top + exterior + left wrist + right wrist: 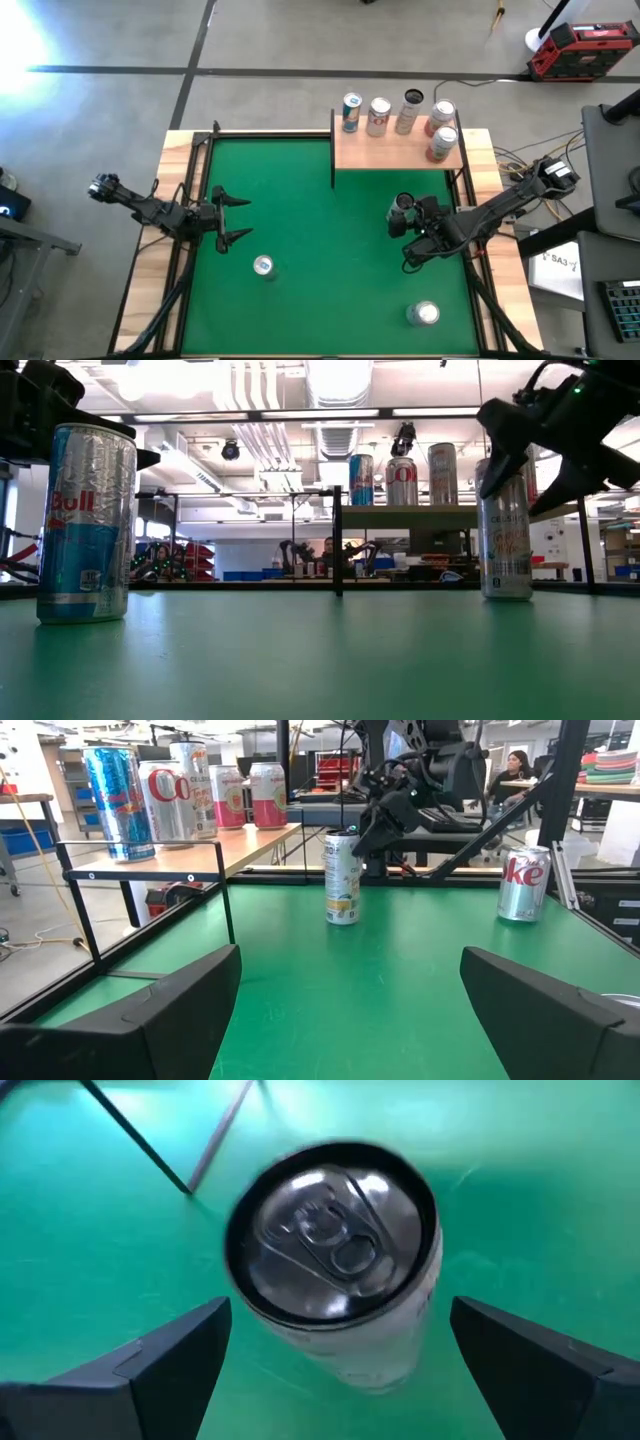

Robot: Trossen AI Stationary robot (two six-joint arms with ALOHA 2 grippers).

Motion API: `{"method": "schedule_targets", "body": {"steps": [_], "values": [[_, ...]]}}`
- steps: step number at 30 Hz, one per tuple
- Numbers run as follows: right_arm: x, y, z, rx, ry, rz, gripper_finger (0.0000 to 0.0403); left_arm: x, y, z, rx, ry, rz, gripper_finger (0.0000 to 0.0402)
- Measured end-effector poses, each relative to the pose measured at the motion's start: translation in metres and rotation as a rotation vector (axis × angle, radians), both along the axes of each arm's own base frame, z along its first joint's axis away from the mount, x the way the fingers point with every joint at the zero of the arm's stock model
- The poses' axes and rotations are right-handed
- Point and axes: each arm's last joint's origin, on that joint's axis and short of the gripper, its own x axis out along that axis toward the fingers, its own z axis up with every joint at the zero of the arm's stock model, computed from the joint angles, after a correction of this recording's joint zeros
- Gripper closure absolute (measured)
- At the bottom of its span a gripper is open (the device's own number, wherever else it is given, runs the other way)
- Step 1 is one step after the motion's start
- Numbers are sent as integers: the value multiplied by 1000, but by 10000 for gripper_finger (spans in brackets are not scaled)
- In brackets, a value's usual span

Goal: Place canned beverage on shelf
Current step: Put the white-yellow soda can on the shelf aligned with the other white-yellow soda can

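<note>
A pale can (335, 1280) stands upright on the green table (320, 250), a little in front of the shelf (395, 150). My right gripper (340, 1320) is open, slanting down over the can, one finger on each side of its top with a gap on both sides. In the low view the gripper (540, 455) sits at the can's (505, 540) upper end. The pale-wood shelf carries several upright cans (378, 117). My left gripper (248, 218) stands open at the table's left side with nothing between its fingers.
A blue and silver can (262, 266) stands at the near left of the table. A silver can with red lettering (424, 314) stands at the near right. The shelf's black posts (333, 160) rise at the far right. Bare green felt lies in the table's middle.
</note>
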Motion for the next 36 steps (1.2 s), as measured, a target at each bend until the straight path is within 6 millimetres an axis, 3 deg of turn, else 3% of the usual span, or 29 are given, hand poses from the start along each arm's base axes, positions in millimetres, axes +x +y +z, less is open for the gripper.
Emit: {"method": "schedule_targets", "body": {"steps": [8,16,24,36], "values": [[13,5,-2,59,47,-96,35,0,0,0,0,0,0,41],[48,17,15,-4,158,-207,35,0,0,0,0,0,0,41],[75,22,11,-6,192,-398,35,0,0,0,0,0,0,41],[85,11,0,2,186,-560,35,0,0,0,0,1,0,41]]}}
